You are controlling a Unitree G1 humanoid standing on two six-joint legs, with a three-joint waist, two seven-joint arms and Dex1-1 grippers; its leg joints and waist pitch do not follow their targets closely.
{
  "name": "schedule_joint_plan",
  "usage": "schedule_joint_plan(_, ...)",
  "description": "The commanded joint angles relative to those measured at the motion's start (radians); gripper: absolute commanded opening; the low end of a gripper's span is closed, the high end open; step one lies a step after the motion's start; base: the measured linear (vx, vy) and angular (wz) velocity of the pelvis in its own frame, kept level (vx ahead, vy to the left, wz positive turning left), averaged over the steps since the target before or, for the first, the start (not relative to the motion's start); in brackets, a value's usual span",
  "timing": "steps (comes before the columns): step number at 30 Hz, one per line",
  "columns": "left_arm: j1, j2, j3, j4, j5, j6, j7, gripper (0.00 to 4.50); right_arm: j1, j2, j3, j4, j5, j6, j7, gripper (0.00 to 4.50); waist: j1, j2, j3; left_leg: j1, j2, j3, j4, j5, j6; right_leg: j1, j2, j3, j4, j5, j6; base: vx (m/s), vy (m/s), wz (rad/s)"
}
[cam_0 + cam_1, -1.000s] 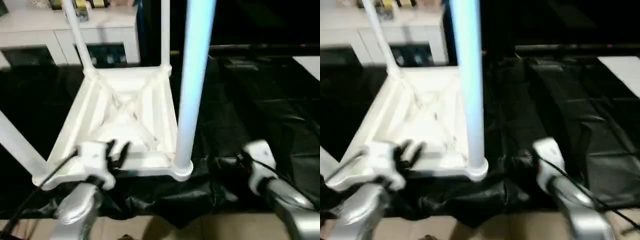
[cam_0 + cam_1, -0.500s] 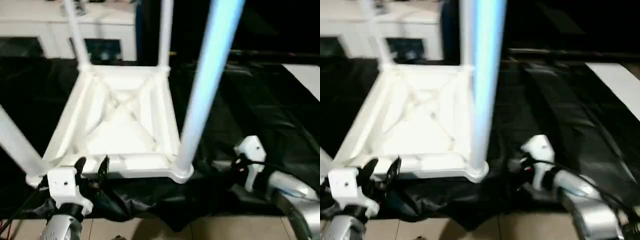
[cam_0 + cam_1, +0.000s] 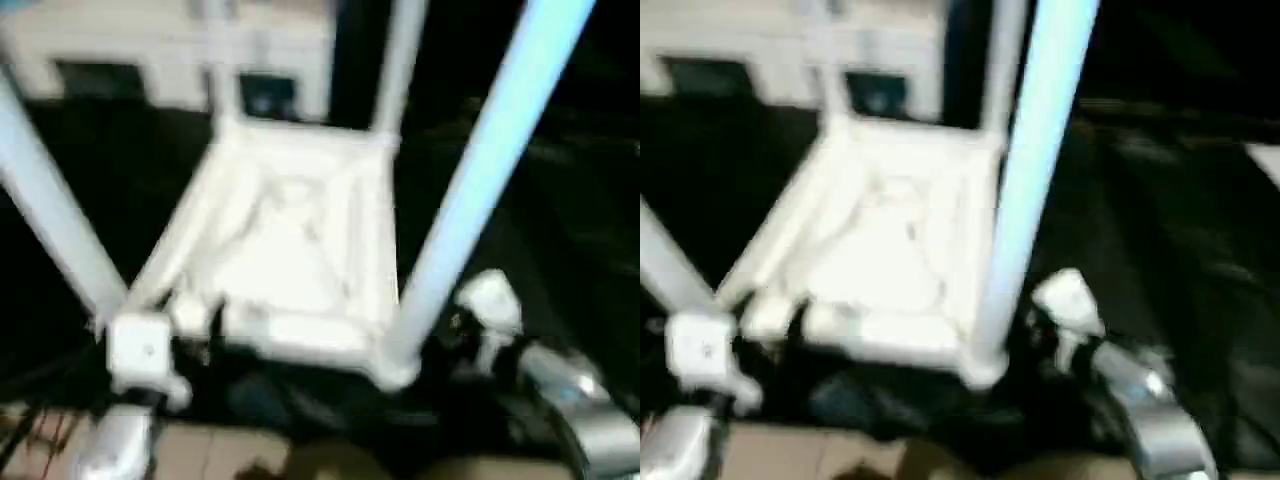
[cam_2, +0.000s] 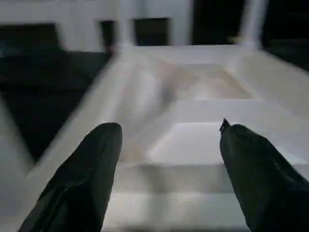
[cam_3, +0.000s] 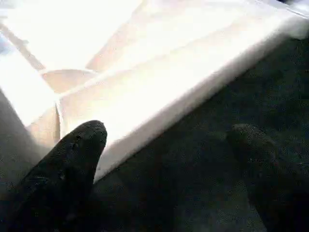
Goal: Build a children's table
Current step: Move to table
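Note:
The children's table stands upside down on black sheeting. Its white ribbed tabletop (image 3: 290, 250) has four white legs standing up from the corner sockets. The near right leg (image 3: 480, 190) and near left leg (image 3: 55, 210) rise close to the camera, and the two far legs (image 3: 400, 60) stand behind. My left gripper (image 4: 169, 128) is open just in front of the tabletop's near rim (image 4: 193, 169), with nothing between its fingers. My right gripper (image 5: 166, 133) is open low over the sheeting beside the near right corner, holding nothing.
A white cabinet (image 3: 170, 50) with dark glass doors stands at the back left. Black sheeting (image 3: 560, 230) spreads to the right and behind. A strip of tan floor (image 3: 230, 455) and some cables (image 3: 40, 430) lie at the front.
My left gripper has drawn back off the tabletop's near rim and its fingers have spread wider. The right arm has come closer to the near right corner. The camera has shifted.

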Motion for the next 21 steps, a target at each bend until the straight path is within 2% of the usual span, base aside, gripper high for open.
schedule_joint_plan(1,0.005,-0.009,-0.019,-0.001,0.007,0.0,0.005,3.6,0.0,-0.017,-0.03,0.025,0.006,-0.019,-0.008,4.5,-0.014,0.03,-0.04,0.094,0.178,-0.213,-0.186,-0.252,-0.077,-0.074,0.047,0.036,0.045,-0.142,-0.023,-0.025,0.091,0.65)
schedule_joint_plan(2,0.005,-0.01,-0.018,0.0,0.005,0.003,0.005,3.6,-0.001,-0.016,-0.034,0.028,0.008,-0.017,-0.011,4.5,-0.012,0.028,-0.045,0.086,0.182,-0.227,-0.192,-0.273,-0.104,-0.066,0.049,0.051,0.057,-0.16,-0.003,-0.042,0.057,0.5)
schedule_joint_plan(3,0.003,-0.017,-0.007,0.01,-0.021,0.027,0.005,3.6,-0.013,-0.004,-0.07,0.058,0.026,0.005,-0.044,4.5,-0.007,0.019,-0.044,0.061,0.244,-0.174,-0.208,-0.346,-0.172,-0.074,0.033,0.068,0.086,-0.115,0.048,-0.076,-0.005,0.36)
schedule_joint_plan(4,0.002,-0.018,-0.006,0.011,-0.022,0.028,0.005,3.6,-0.014,-0.004,-0.072,0.06,0.026,0.006,-0.046,4.5,0.016,0.014,-0.038,0.028,0.243,-0.133,-0.237,-0.497,-0.144,-0.075,0.043,0.074,0.115,-0.093,0.06,-0.076,-0.005,0.36)
schedule_joint_plan(5,0.003,-0.025,0.0,0.013,-0.05,0.047,-0.002,3.6,-0.019,-0.004,-0.079,0.072,0.021,0.008,-0.057,4.5,0.019,-0.002,-0.043,0.026,0.237,-0.119,-0.238,-0.563,-0.1,-0.074,0.043,0.082,0.117,-0.082,0.06,-0.102,-0.071,0.33)
schedule_joint_plan(6,0.003,-0.024,0.002,0.014,-0.058,0.059,-0.003,3.6,-0.022,-0.009,-0.088,0.091,0.01,-0.005,-0.068,4.5,0.043,-0.014,-0.045,0.004,0.197,-0.051,-0.237,-0.659,-0.016,-0.066,0.042,0.092,0.096,-0.063,0.055,-0.104,-0.128,0.33)
schedule_joint_plan(7,0.004,-0.023,0.001,0.014,-0.058,0.057,-0.003,3.6,-0.023,-0.012,-0.091,0.099,0.003,-0.014,-0.072,4.5,0.055,-0.055,-0.045,-0.016,0.128,0.016,-0.19,-0.623,0.017,-0.078,-0.017,0.158,-0.006,-0.14,0.044,-0.104,-0.128,0.33)
schedule_joint_plan(8,0.003,-0.023,0.001,0.015,-0.056,0.056,0.0,3.6,-0.024,-0.012,-0.092,0.106,-0.002,-0.018,-0.075,4.5,0.052,-0.096,-0.06,0.015,0.062,0.051,-0.081,-0.505,-0.003,-0.11,-0.065,0.201,-0.089,-0.365,0.085,-0.09,-0.185,0.14)
schedule_joint_plan(9,0.004,-0.021,0.001,0.016,-0.054,0.041,0.002,3.6,-0.027,-0.013,-0.095,0.12,-0.014,-0.023,-0.085,4.5,0.071,-0.085,-0.043,-0.044,0.021,0.016,0.104,-0.046,0.005,-0.075,-0.161,0.276,-0.199,-0.773,0.205,-0.066,-0.142,-0.09)
schedule_joint_plan(10,0.009,-0.021,0.001,0.012,-0.06,0.027,-0.002,3.6,-0.032,-0.016,-0.097,0.141,-0.025,-0.034,-0.096,4.5,0.069,-0.098,-0.025,-0.056,0.023,0.015,0.109,-0.037,-0.012,-0.072,-0.155,0.26,-0.197,-0.806,0.189,-0.066,-0.142,-0.09)
schedule_joint_plan(11,0.011,-0.018,0.001,0.01,-0.059,0.027,-0.003,3.6,-0.033,-0.019,-0.096,0.148,-0.029,-0.038,-0.099,4.5,0.076,-0.093,-0.021,-0.043,0.044,-0.004,0.107,-0.092,-0.035,-0.063,-0.17,0.26,-0.19,-0.801,0.089,-0.039,-0.05,-0.17)
schedule_joint_plan(12,0.01,-0.013,0.008,0.011,-0.057,0.032,-0.003,3.6,-0.034,-0.021,-0.094,0.154,-0.03,-0.041,-0.1,4.5,0.079,-0.092,-0.023,-0.031,0.053,-0.008,0.099,-0.138,-0.03,-0.059,-0.17,0.267,-0.186,-0.777,0.038,-0.052,-0.001,-0.06)
schedule_joint_plan(13,0.008,-0.009,0.013,0.013,-0.055,0.036,-0.002,3.6,-0.035,-0.022,-0.093,0.159,-0.03,-0.043,-0.101,4.5,0.081,-0.09,-0.028,-0.019,0.059,-0.008,0.082,-0.162,-0.027,-0.05,-0.154,0.268,-0.178,-0.723,-0.011,-0.052,-0.001,-0.06)
schedule_joint_plan(14,0.005,-0.006,0.018,0.016,-0.056,0.039,-0.001,3.6,-0.037,-0.022,-0.092,0.161,-0.029,-0.043,-0.102,4.5,0.076,-0.072,-0.034,0.018,0.088,-0.005,-0.004,-0.2,-0.024,-0.044,-0.096,0.221,-0.154,-0.573,-0.098,-0.079,0.044,0.07)
schedule_joint_plan(15,-0.001,0.002,0.027,0.024,-0.053,0.043,0.0,3.6,-0.038,-0.019,-0.092,0.162,-0.028,-0.044,-0.103,4.5,0.054,-0.058,-0.028,0.06,0.116,0.0,-0.086,-0.324,-0.003,-0.082,-0.018,0.151,-0.122,-0.455,-0.13,-0.11,0.067,0.2)
schedule_joint_plan(16,-0.01,0.013,0.038,0.035,-0.054,0.046,-0.002,3.6,-0.038,-0.014,-0.092,0.162,-0.029,-0.044,-0.108,4.5,0.032,-0.039,-0.037,0.091,0.159,-0.007,-0.121,-0.449,-0.018,-0.089,0.002,0.133,-0.103,-0.257,-0.136,-0.11,0.067,0.2)
schedule_joint_plan(17,-0.023,0.026,0.053,0.049,-0.06,0.054,-0.008,3.6,-0.037,-0.003,-0.095,0.157,-0.02,-0.039,-0.111,4.5,0.019,-0.031,-0.039,0.083,0.164,-0.011,-0.136,-0.461,-0.03,-0.072,-0.001,0.125,-0.092,-0.161,-0.131,-0.09,0.079,0.19)
schedule_joint_plan(18,-0.058,0.051,0.078,0.076,-0.067,0.065,-0.019,3.6,-0.034,0.017,-0.093,0.143,-0.01,-0.032,-0.118,4.5,0.008,-0.029,-0.041,0.071,0.154,0.005,-0.152,-0.446,-0.062,-0.047,-0.018,0.114,-0.101,-0.023,-0.105,-0.034,0.088,0.02)
schedule_joint_plan(20,-0.082,0.066,0.091,0.093,-0.07,0.065,-0.021,3.6,-0.032,0.029,-0.089,0.136,-0.005,-0.026,-0.122,4.5,0.006,-0.033,-0.035,0.07,0.142,0.019,-0.151,-0.452,-0.079,-0.05,-0.03,0.121,-0.119,-0.077,-0.095,-0.029,0.077,0.02)
schedule_joint_plan(21,-0.108,0.079,0.104,0.111,-0.075,0.062,-0.02,3.6,-0.031,0.041,-0.086,0.129,-0.003,-0.024,-0.132,4.5,0.002,-0.044,-0.033,0.068,0.135,0.031,-0.146,-0.467,-0.098,-0.053,-0.042,0.128,-0.131,-0.178,-0.088,0.0,0.0,0.0)
